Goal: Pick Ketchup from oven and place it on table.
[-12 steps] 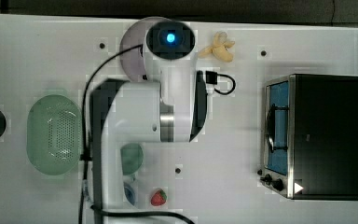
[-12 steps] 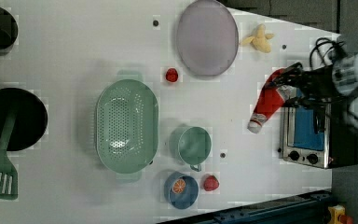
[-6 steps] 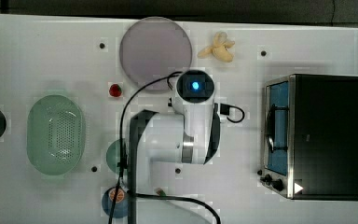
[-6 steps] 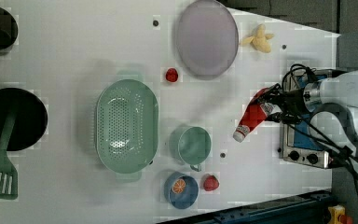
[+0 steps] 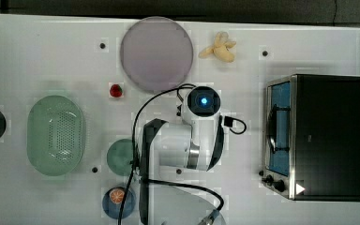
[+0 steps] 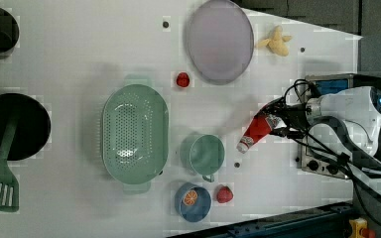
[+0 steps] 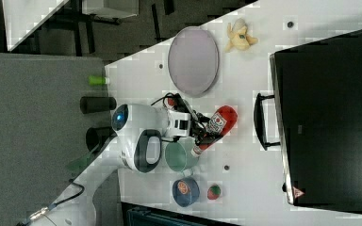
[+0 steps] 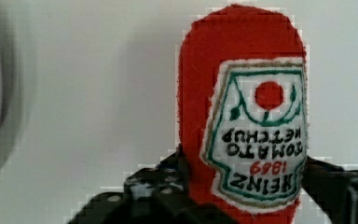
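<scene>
The ketchup, a red bottle with a white cap and white label, hangs tilted just over the white table, cap toward the teal cup. My gripper is shut on its body, clear of the oven on the left view's right. In the wrist view the ketchup stands between my dark fingers, label facing the camera. The right view has the ketchup between the gripper and the oven. From above, my arm covers the bottle, left of the oven.
A teal cup sits close to the bottle's cap. A grey plate, a strawberry, a green colander, a blue bowl with an orange slice, a second strawberry and a banana lie around.
The arm has carried the ketchup away from the oven front toward the middle of the table, lower and nearer the teal cup.
</scene>
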